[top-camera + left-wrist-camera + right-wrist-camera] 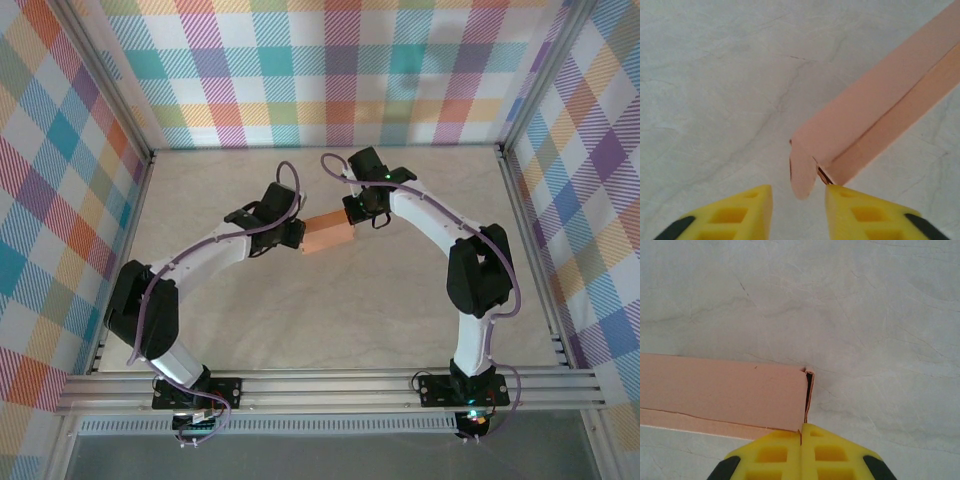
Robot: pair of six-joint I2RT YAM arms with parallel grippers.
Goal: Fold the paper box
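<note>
Two sets of yellow fingers meet the small salmon-orange paper box [328, 236], which sits between them over the middle of the pale marbled worktop [300, 320]. The right fingers [832, 452] are pressed together on its thin end wall [809, 390]. The left fingers [742, 212] stand apart around a rounded flap [801, 175], gripping nothing. I judge the card light, thin and easily creased, so take it gently near folded edges.

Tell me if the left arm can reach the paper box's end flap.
Probably yes: the left tool is open, the end flap lies right at its gap, nothing between; the right tool grips the paper box.
</note>
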